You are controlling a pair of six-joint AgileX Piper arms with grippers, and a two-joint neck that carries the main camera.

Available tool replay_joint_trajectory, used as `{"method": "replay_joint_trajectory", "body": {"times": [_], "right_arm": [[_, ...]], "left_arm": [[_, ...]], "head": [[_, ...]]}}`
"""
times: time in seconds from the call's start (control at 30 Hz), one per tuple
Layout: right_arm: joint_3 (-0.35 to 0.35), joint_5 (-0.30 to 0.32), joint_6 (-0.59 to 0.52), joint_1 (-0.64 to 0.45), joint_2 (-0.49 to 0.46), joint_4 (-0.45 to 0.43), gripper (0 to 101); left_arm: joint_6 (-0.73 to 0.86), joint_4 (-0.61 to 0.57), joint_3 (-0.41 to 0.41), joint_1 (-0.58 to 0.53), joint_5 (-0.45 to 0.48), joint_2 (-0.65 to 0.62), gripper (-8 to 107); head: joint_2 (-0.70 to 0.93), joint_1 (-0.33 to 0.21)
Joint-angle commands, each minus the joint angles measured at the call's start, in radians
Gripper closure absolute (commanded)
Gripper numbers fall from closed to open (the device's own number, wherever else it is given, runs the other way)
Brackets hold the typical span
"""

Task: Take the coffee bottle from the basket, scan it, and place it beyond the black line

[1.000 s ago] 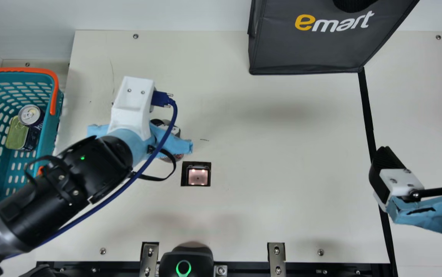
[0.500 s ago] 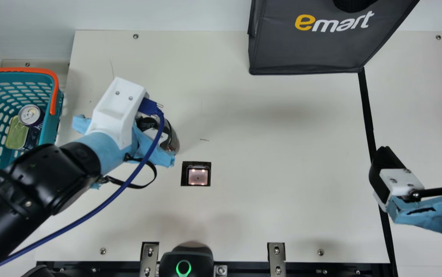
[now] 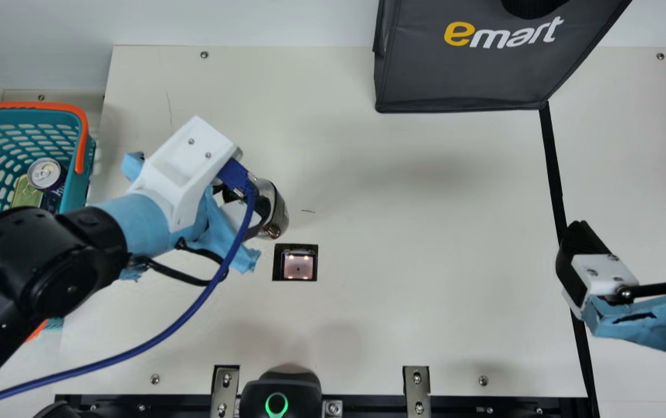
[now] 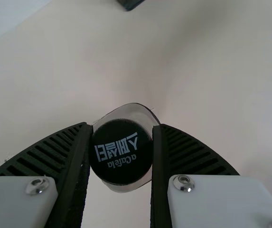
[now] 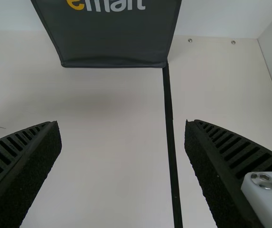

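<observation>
Within the left end effector (image 3: 219, 229) sits the coffee bottle (image 4: 121, 152).

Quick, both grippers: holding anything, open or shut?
Left gripper: closed on the clear coffee bottle below its round black cap.
Right gripper: open, nothing between its fingers.

Bright, diffuse light. Soft-edged shadows on the surface (image 3: 402, 278), around its middle and near its front edge. Scanner window (image 3: 298, 267): bright spots.
</observation>
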Motion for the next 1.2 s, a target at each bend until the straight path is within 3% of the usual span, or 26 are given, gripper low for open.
{"method": "replay_joint_trajectory", "body": {"times": [0.0, 0.57, 1.17], "right_arm": [[0.0, 0.0, 0.0, 0.0, 0.0, 0.0, 10], [0.0, 0.0, 0.0, 0.0, 0.0, 0.0, 10], [0.0, 0.0, 0.0, 0.0, 0.0, 0.0, 10]], "left_arm": [[0.184, -0.068, -0.008, 0.008, 0.011, 0.004, 89], [0.74, -0.334, -0.029, 0.085, 0.144, 0.009, 89], [0.994, -0.463, -0.026, 0.095, 0.218, 0.064, 89]], "head": [[0.002, -0.015], [0.002, -0.015], [0.002, -0.015]]}}
